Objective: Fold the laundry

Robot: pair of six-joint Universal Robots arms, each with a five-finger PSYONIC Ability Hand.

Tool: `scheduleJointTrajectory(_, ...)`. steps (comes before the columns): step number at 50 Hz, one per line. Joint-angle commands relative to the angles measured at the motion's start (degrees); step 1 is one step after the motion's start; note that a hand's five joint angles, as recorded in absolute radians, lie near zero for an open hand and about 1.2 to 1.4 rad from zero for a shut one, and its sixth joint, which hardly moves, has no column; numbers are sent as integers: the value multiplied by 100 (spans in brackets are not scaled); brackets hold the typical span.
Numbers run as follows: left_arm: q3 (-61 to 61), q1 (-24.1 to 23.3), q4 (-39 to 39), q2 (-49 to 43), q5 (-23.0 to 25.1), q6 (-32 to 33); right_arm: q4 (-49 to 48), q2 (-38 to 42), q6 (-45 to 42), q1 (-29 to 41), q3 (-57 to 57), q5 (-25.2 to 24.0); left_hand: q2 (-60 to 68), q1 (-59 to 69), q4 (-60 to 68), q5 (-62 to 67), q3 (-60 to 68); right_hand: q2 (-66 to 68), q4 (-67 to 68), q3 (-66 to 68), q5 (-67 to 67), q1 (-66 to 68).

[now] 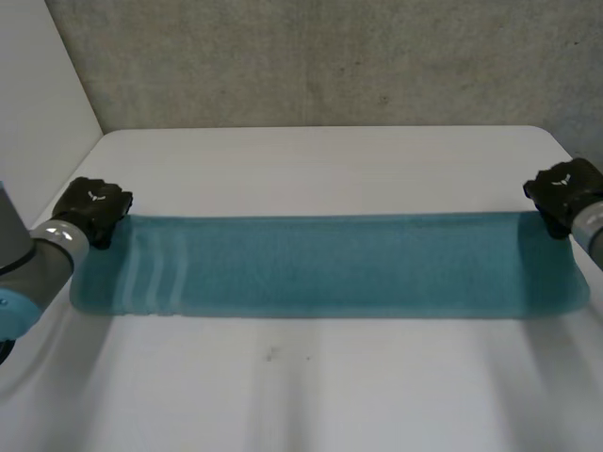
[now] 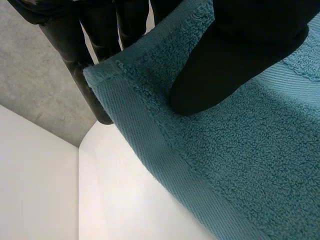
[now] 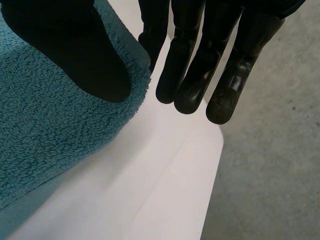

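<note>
A long teal towel [image 1: 330, 264] is held stretched above the white table [image 1: 311, 386], with pale stripes near its left end. My left hand [image 1: 94, 209] is at the towel's far left corner. In the left wrist view its thumb [image 2: 235, 60] presses on top of the towel [image 2: 250, 165] while its fingers [image 2: 82, 55] reach behind the hemmed corner, pinching it. My right hand [image 1: 563, 191] is at the far right corner. There the thumb [image 3: 75, 45] lies on the towel [image 3: 45, 130] and the straight fingers [image 3: 190, 75] run past its edge, the nearest one tucked under it.
A grey wall [image 1: 330, 56] stands behind the table and a white panel [image 1: 38, 94] closes its left side. The table's right edge [image 3: 212, 150] drops off to grey floor [image 3: 270, 175] just beyond my right hand. Bare tabletop lies in front of and behind the towel.
</note>
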Motion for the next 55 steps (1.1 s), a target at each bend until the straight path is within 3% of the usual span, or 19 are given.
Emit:
scheduleJointTrajectory(1,689,-224,155,-655,-12,6,-523,826,189,273,-808,16,1019,1304,1025,1048,1031,1218,1157,1190,1317,2503)
scheduleJointTrajectory(12,1270,-356,463,-1165,-65,23,-804,1565,216,572,-1609,542,1019,1304,1025,1048,1031,1218,1157,1190,1317,2503)
scheduleJointTrajectory(13,1296,-374,472,-1192,-74,6,-866,1627,207,599,-1644,657,22,307,28,51,34,1218,1157,1190,1317,2503)
scheduleJointTrajectory(14,1296,-374,472,-1192,-74,6,-867,1627,207,599,-1645,658,12,297,18,42,24,1218,1157,1190,1317,2503)
scheduleJointTrajectory(15,1305,-400,481,-1209,-83,23,-884,1654,216,616,-1645,780,-2569,-2285,-2563,-2540,-2557,-1491,-1551,-1519,-1391,-206)
scheduleJointTrajectory(16,1305,-401,481,-1209,-83,24,-884,1654,216,616,-1645,781,-2595,-2310,-2589,-2566,-2583,-1518,-1578,-1546,-1418,-233)
scheduleJointTrajectory(17,1296,-444,498,-1209,-83,41,-884,1671,216,634,-1636,911,-5409,-5125,-5403,-5380,-5397,-3950,-4010,-3978,-3850,-2665)
scheduleJointTrajectory(18,1279,-497,507,-1209,-74,50,-876,1671,225,651,-1619,1043,-5937,-5653,-5931,-5908,-5925,-5473,-5533,-5501,-5373,-4188)
scheduleJointTrajectory(27,1068,-691,560,-884,-118,41,-858,1153,954,616,-1153,1124,-5976,-5692,-5970,-5947,-5964,-5782,-5843,-5810,-5683,-4497)
scheduleJointTrajectory(29,779,-691,543,-570,-118,-3,-823,567,1523,573,-829,914,-5981,-5696,-5975,-5952,-5969,-5782,-5843,-5810,-5683,-4497)
scheduleJointTrajectory(35,57,-699,525,135,-100,-214,-595,-523,2079,363,163,150,-5976,-5692,-5970,-5947,-5964,-5782,-5843,-5810,-5683,-4497)
scheduleJointTrajectory(40,-978,-708,586,1030,-83,-1230,63,-1078,2097,-217,788,-360,-5976,-5692,-5970,-5947,-5964,-5459,-5519,-5487,-5359,-4174)
scheduleJointTrajectory(48,-1700,-778,578,1830,-56,-2751,549,-1299,1992,-1034,1667,-1169,-5959,-5675,-5953,-5930,-5947,-4110,-4171,-4138,-4011,-2825)
scheduleJointTrajectory(55,-1850,-796,586,1972,-74,-3009,258,-1273,1525,-1686,2178,-1768,-5976,-5692,-5970,-5947,-5964,-3621,-3681,-3649,-3521,-2336)
